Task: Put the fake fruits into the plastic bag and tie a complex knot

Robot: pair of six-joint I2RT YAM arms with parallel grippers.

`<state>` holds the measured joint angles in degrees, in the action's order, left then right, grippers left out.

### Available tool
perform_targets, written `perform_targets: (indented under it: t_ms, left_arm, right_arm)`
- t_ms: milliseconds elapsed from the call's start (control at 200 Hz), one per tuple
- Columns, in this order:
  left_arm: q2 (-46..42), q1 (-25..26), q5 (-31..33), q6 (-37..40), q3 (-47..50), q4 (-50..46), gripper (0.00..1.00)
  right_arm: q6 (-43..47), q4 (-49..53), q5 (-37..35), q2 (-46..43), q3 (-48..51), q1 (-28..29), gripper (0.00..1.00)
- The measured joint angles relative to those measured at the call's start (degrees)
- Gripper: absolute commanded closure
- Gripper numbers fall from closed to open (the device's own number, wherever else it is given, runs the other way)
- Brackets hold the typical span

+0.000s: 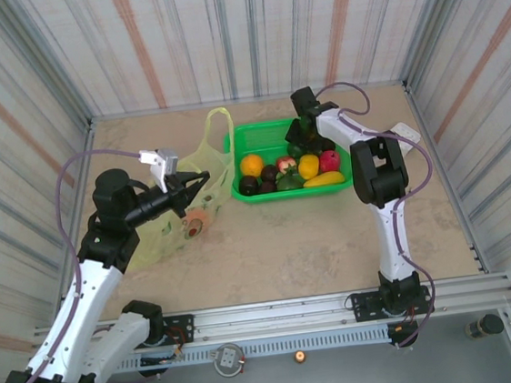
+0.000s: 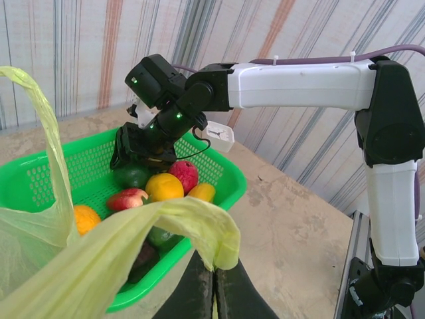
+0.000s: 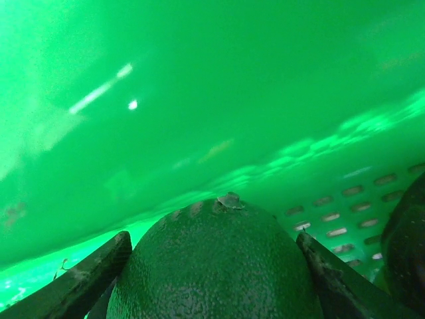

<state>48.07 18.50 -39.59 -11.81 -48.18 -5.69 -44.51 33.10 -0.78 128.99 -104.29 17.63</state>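
The plastic bag (image 1: pixel 179 225) lies left of the green basket (image 1: pixel 259 134), with a peach-coloured print on it. My left gripper (image 1: pixel 189 186) is shut on one bag handle (image 2: pixel 219 242), holding it up; the other handle (image 2: pixel 40 126) stands beside the basket's left edge. Several fake fruits lie in the basket (image 2: pixel 229 199): an orange (image 1: pixel 252 164), a yellow one (image 1: pixel 309 166), a red one (image 1: pixel 329 160). My right gripper (image 1: pixel 297 137) reaches down into the basket's back part. Its fingers (image 3: pixel 93 272) press both sides of a dark green fruit (image 3: pixel 216 272).
A small white box (image 1: pixel 405 132) lies on the table behind the right arm, near the back right wall. Striped walls close the table on three sides. Bare tabletop (image 1: pixel 288 243) stretches in front of the basket.
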Motion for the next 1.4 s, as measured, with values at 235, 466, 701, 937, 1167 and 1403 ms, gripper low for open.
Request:
perform_targets:
  t_ms: [235, 466, 701, 937, 1167, 1403]
  left_arm:
    - [-0.42, 0.0, 0.46, 0.02, 0.0, -0.07, 1.0]
    - [-1.29, 0.44, 1.31, 0.02, 0.02, -0.31, 1.0]
    - [-1.95, 0.44, 2.27, 0.04, 0.02, -0.48, 1.0]
    - [-2.51, 0.44, 2.82, 0.22, 0.02, -0.5, 1.0]
    - [-2.58, 0.44, 2.82, 0.48, 0.02, -0.59, 1.0]
    - [-2.91, 0.44, 2.84, 0.63, 0.13, -0.98, 1.0]
  right_arm:
    - [4.94, -5.81, 5.62, -10.16, 10.82, -0.15, 0.44]
    - [10.19, -14.86, 16.7, -25.46, 19.93, 0.15, 0.48]
    - [13.51, -20.06, 24.5, -32.26, 22.82, 6.88, 0.47]
    - [14.1, -24.92, 29.57, -32.74, 22.97, 17.07, 0.46]
    - [13.31, -28.94, 28.22, -24.22, 14.69, 23.69, 0.46]
    - [11.96, -30.99, 20.44, -17.53, 11.82, 27.26, 0.4]
